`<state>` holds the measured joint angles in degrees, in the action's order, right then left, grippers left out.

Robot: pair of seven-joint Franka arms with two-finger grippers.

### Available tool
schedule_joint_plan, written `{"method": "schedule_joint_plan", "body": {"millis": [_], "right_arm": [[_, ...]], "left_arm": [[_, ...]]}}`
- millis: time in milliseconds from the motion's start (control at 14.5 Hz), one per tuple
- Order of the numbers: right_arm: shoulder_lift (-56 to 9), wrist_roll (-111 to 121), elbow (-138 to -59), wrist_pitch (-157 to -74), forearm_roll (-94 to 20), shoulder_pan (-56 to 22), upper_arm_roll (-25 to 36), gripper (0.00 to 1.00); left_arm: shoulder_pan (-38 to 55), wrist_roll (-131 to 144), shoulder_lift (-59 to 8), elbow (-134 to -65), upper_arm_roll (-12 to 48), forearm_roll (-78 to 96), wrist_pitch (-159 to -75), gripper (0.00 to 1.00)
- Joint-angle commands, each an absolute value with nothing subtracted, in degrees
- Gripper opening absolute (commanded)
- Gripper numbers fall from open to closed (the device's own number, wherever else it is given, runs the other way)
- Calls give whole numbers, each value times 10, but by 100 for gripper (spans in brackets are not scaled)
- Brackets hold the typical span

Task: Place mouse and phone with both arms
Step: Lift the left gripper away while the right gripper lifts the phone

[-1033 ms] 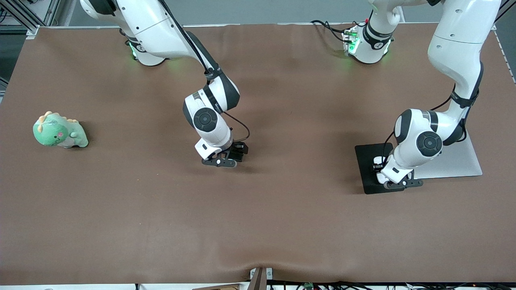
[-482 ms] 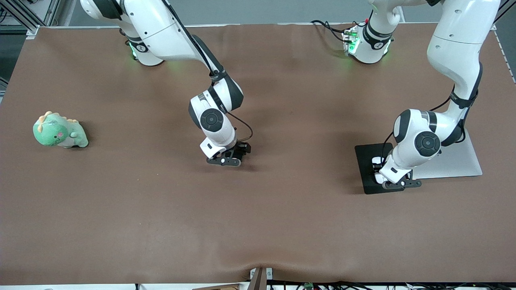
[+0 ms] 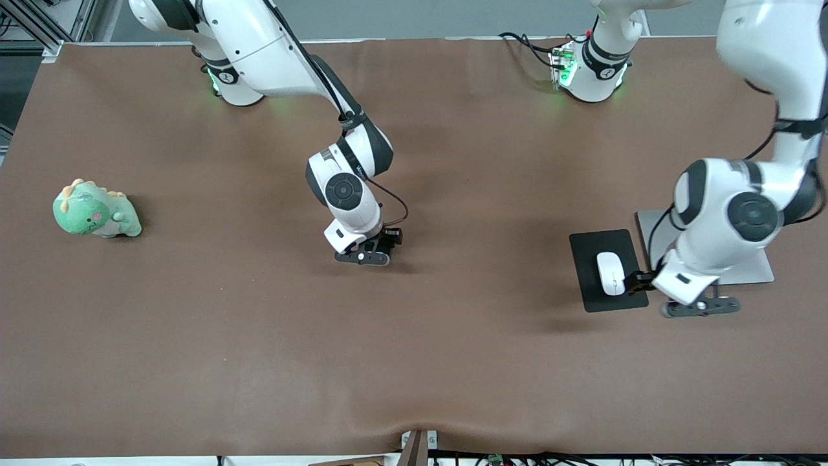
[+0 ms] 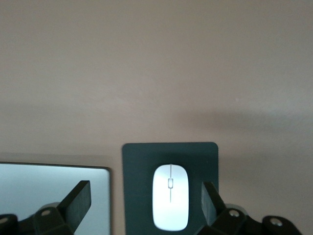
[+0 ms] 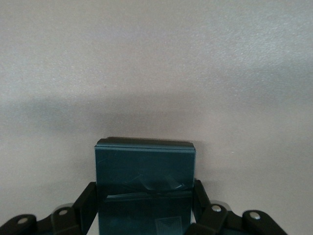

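The right gripper (image 3: 370,254) has its jaws closed on the phone (image 5: 145,183) but still wide apart, a dark slab with rounded corners; in the right wrist view its fingers (image 5: 85,200) press against the slab's two long edges, and the slab sticks out past the fingertips over bare brown worktop (image 3: 259,336). In the front view the phone itself is hidden under the wrist, and this gripper sits low over the middle of the worktop.

The left gripper (image 3: 700,307) has its jaws spread wide and holds nothing. In the left wrist view its fingers (image 4: 78,201) stand well apart, with the mouse (image 4: 170,197) seen between them but lower down, untouched. This gripper is over the worktop just beside the corner of the black mat (image 3: 592,246) that lies nearer the front camera.

The mouse (image 3: 610,273) lies flat on the black mat, roughly at its centre, long axis running along the mat's length, the thin grey line facing up. Beside the mat, toward the left arm's end of the worktop, lies a flat silver-grey slab (image 3: 744,270), partly covered by the left arm.

Well apart from all this, near the right arm's end of the worktop, sits a green plush dinosaur (image 3: 96,211).
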<state>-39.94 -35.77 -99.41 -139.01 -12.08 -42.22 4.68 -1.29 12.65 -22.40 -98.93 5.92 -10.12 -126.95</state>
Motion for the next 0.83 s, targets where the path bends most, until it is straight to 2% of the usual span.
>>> {"method": "schedule_joint_plan", "body": {"millis": [0,413,757], "right_arm": [[-384,-364,-974,-1324,-120,-418,54,0],[-302,-366,-993,-1220,-119,-359,62,0],[-238,-321,-1054,-1214,-119,-307,62,0]], "left_arm": [[-17,121,-201,-940,66,-109,-1193,100],[-18,118,-111,-939,91,-105,-1102,100],[-18,118,-68,-939,101,-63,-1064,100]]}}
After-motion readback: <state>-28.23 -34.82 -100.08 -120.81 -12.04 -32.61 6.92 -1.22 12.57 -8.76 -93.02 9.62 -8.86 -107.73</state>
